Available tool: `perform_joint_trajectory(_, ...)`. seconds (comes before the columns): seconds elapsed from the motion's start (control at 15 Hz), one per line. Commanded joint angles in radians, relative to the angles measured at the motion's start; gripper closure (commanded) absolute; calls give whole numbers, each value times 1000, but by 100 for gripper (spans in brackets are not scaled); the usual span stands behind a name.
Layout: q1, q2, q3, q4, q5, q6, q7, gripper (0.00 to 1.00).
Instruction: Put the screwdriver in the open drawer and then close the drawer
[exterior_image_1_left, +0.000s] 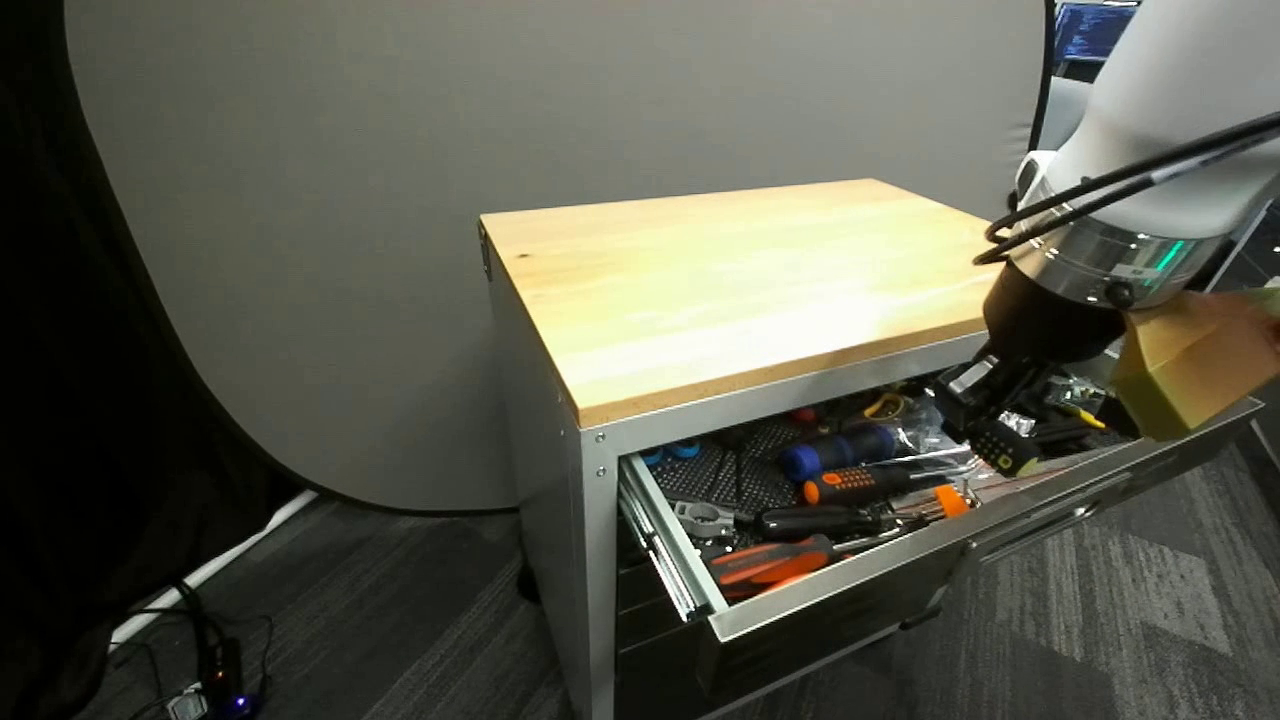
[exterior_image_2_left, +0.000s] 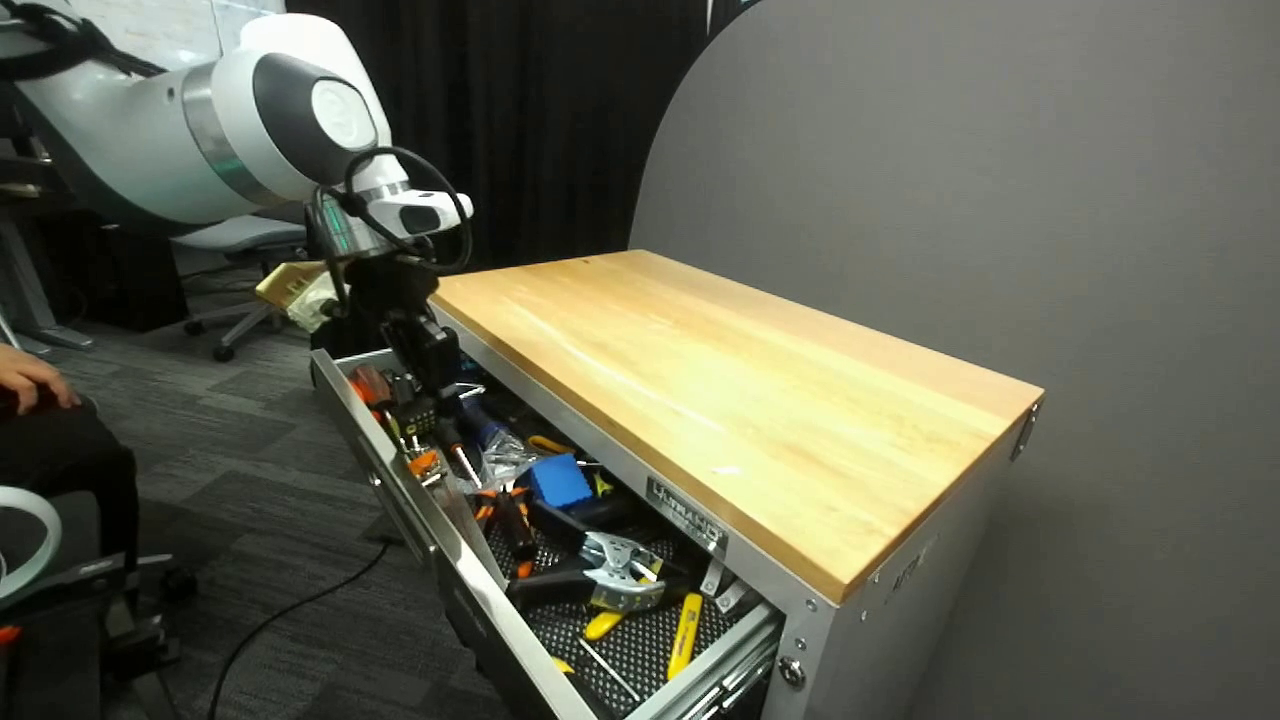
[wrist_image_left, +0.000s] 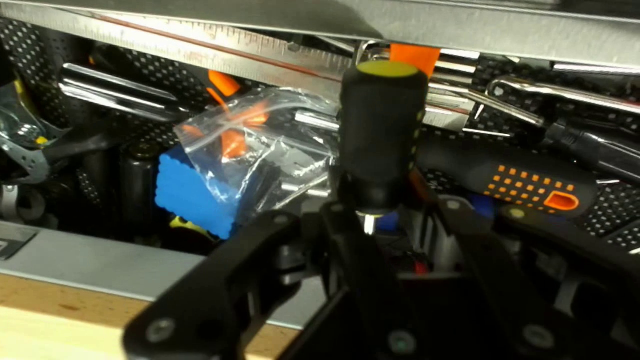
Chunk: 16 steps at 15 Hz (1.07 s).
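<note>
The screwdriver has a black handle with a yellow end cap (wrist_image_left: 382, 110). In the wrist view its handle stands between the fingers, with a short piece of bright shaft below it. My gripper (wrist_image_left: 382, 197) is opening around this handle. In both exterior views the gripper (exterior_image_1_left: 970, 400) (exterior_image_2_left: 425, 350) is over the open drawer (exterior_image_1_left: 850, 578) (exterior_image_2_left: 465, 570), and the screwdriver handle (exterior_image_1_left: 1003, 447) (exterior_image_2_left: 418, 418) hangs at drawer height. I cannot tell whether it touches the tools below. Most of the shaft is hidden. The drawer stands pulled out from under the worktop.
The drawer holds several tools: an orange-and-black screwdriver (exterior_image_1_left: 770, 565), a dotted-handle tool (wrist_image_left: 535, 182), a blue block (exterior_image_2_left: 560, 480), a plastic bag (wrist_image_left: 270, 145) and a clamp (exterior_image_2_left: 620, 570). The wooden worktop (exterior_image_1_left: 740, 270) overhangs behind the gripper. A yellowish box (exterior_image_1_left: 1190, 360) is by the wrist.
</note>
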<state>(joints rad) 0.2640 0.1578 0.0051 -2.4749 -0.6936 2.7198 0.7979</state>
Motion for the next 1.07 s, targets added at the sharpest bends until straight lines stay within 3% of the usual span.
perform_joint_trajectory(0.0,24,14,-14,19,-107,4,102,40)
perform_joint_trajectory(0.2,12,11,-7,5,-114,-43,64,17)
perform_joint_trajectory(0.33,-35,-6,36,-25,-3,-103,-64,2)
perform_joint_trajectory(0.6,-74,-40,46,-68,205,-237,-241,0)
perform_joint_trajectory(1.0,-78,-88,56,-84,346,-393,-381,0)
